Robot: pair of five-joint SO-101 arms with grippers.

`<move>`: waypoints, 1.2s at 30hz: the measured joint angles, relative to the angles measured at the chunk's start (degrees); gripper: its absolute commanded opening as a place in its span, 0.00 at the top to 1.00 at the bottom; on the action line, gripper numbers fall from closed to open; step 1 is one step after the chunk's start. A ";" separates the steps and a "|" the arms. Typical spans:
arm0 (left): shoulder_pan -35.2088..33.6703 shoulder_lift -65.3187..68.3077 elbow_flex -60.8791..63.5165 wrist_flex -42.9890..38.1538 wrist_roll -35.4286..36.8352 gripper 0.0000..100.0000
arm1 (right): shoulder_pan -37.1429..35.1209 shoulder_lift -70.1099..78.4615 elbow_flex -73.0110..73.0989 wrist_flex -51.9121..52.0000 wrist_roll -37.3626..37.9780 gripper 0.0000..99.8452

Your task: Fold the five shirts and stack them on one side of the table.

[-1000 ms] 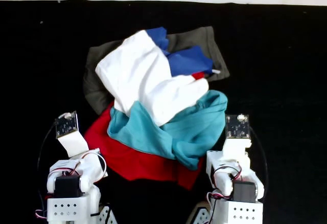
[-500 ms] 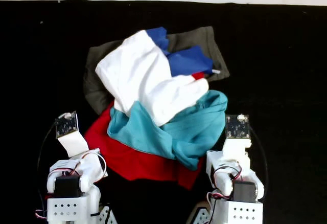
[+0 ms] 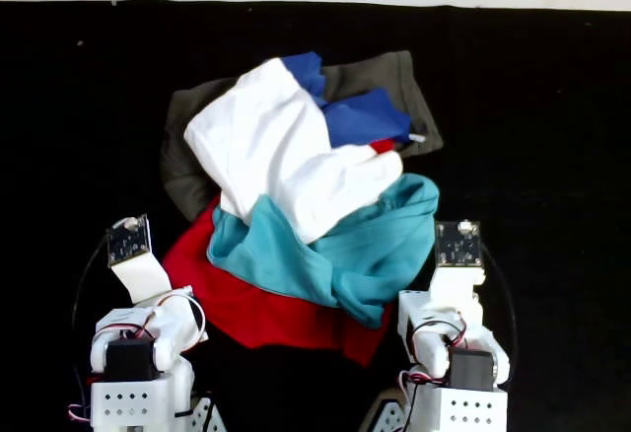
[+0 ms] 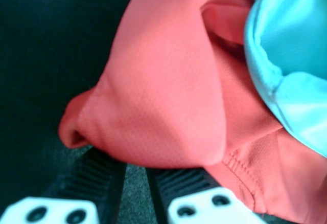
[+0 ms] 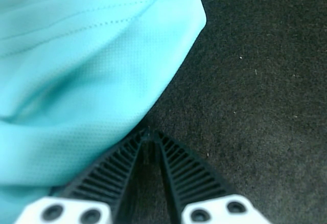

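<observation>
Evidently nothing is folded yet: the five shirts lie heaped together in the middle of the black cloth-covered desk [image 3: 542, 107], well within reach of both arms, which suggests the pile is dumped there as a starting point, not sorted. A crumpled white cotton shirt [image 3: 281, 161] sits on top, overlapping a royal-blue shirt [image 3: 365, 116] and a dark olive-grey shirt [image 3: 182, 171] at the far side, while a teal mesh-knit shirt [image 3: 365, 245] and a red mesh-knit shirt [image 3: 251, 309] spill toward the arms. The left gripper [image 4: 135, 165] rests low at the bulging red hem, whose fold covers its front end, but it is clenched on nothing. The right gripper [image 5: 146, 134] is clenched on nothing, its tip meeting just beside the teal edge on bare desk; both arms look parked at the pile's near corners, probably so each can take the cloth nearest it. No brand or writing is legible; a small white tag [image 3: 419, 138] by the blue shirt is too small to read.
</observation>
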 measured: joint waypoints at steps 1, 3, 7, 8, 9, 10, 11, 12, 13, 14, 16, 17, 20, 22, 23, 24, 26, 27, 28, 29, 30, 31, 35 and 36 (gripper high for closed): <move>0.00 0.00 0.00 0.00 0.00 0.99 | 0.00 0.00 0.00 0.00 0.00 0.99; 0.00 0.00 0.00 0.00 0.00 0.99 | 0.00 0.00 0.00 0.00 0.00 0.99; 0.00 0.00 0.00 0.00 0.00 0.99 | 0.00 0.00 0.00 0.00 0.00 0.99; 0.00 0.00 0.00 0.00 0.00 0.99 | 0.00 0.00 0.00 0.00 0.00 0.99; 0.00 0.00 0.00 0.00 0.00 0.99 | 0.00 0.00 0.00 0.00 0.00 0.99; 0.00 0.00 0.00 0.00 0.00 0.99 | 0.00 0.00 0.00 0.00 0.00 0.99; 0.00 0.00 0.00 0.00 0.00 0.99 | 0.00 0.00 0.00 0.00 0.00 0.99; 0.00 0.00 0.00 0.00 0.00 0.99 | 0.00 0.00 0.00 0.00 0.00 0.99; 0.00 0.00 0.00 0.00 0.00 0.99 | 0.00 0.00 0.00 0.00 0.00 0.99; 0.00 0.00 0.00 0.00 0.00 0.99 | 0.00 0.00 0.00 0.00 0.00 0.99; 0.00 0.00 0.00 0.00 0.00 0.99 | 0.00 0.00 0.00 0.00 0.00 0.99; 0.00 0.00 0.00 0.00 0.00 0.99 | 0.00 0.00 0.00 0.00 0.00 0.99; 0.00 0.00 0.00 0.00 0.00 0.99 | 0.00 0.00 0.00 0.00 0.00 0.99; 0.00 0.00 0.00 0.00 0.00 0.99 | 0.00 0.00 0.00 0.00 0.00 0.99; 0.00 0.00 0.00 0.00 0.00 0.99 | 0.00 0.00 0.00 0.00 0.00 0.99; 0.00 0.00 0.00 0.00 0.00 0.99 | 0.00 0.00 0.00 0.00 0.00 0.99; 0.00 0.00 0.00 0.00 0.00 0.99 | 0.00 0.00 0.00 0.00 0.00 0.99; 0.00 0.00 0.00 0.00 0.00 0.99 | 0.00 0.00 0.00 0.00 0.00 0.99; 0.00 0.00 0.00 0.00 0.00 0.99 | 0.00 0.00 0.00 0.00 0.00 0.99; 0.00 0.00 0.00 0.00 0.00 0.99 | 0.00 0.00 0.00 0.00 0.00 0.99; 0.00 0.00 0.00 0.00 0.00 0.99 | 0.00 0.00 0.00 0.00 0.00 0.99; 0.00 0.00 0.00 0.00 0.00 0.99 | 0.00 0.00 0.00 0.00 0.00 0.99; 1.32 0.00 0.00 -1.05 -0.35 0.95 | 0.00 0.00 0.00 0.00 0.00 0.99; 2.20 0.00 0.00 -2.81 -1.58 0.93 | 0.00 0.00 0.00 0.00 0.00 0.99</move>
